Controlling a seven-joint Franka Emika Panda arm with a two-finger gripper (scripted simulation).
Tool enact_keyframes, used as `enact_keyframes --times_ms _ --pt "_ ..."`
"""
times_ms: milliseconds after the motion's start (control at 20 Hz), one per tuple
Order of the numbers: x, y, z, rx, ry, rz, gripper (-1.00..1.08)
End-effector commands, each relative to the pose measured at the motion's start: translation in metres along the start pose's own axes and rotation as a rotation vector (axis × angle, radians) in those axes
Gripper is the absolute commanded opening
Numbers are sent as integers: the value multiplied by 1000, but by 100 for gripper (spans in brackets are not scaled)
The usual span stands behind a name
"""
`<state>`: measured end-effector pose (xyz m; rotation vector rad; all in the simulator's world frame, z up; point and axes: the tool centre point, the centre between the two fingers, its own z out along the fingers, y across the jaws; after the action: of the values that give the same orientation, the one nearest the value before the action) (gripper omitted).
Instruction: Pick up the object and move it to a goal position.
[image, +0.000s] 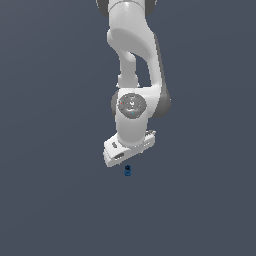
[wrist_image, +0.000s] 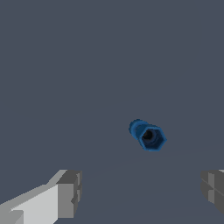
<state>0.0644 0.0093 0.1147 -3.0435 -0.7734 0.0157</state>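
Observation:
The object (image: 127, 171) is a tiny blue lump with a blackish top, on the grey floor just below the white arm's hand in the exterior view. In the wrist view the object (wrist_image: 148, 135) is a short blue piece with a hexagonal end and a dark hole. My gripper (wrist_image: 140, 190) is open and empty. One grey fingertip (wrist_image: 70, 192) and the other fingertip (wrist_image: 213, 188) stand wide apart, with the object beyond the gap between them, untouched. In the exterior view the fingers are hidden behind the hand (image: 129, 147).
The flat grey floor (image: 50, 200) spreads all around. No goal marker shows in either view.

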Motion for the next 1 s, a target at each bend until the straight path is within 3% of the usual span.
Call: enact_keyframes --times_ms 0,450,950 --pt "6 6 6 -2 2 -58 100" --pt "17 20 19 -4 8 -182 100" --pt "18 22 25 -4 8 -201 100"
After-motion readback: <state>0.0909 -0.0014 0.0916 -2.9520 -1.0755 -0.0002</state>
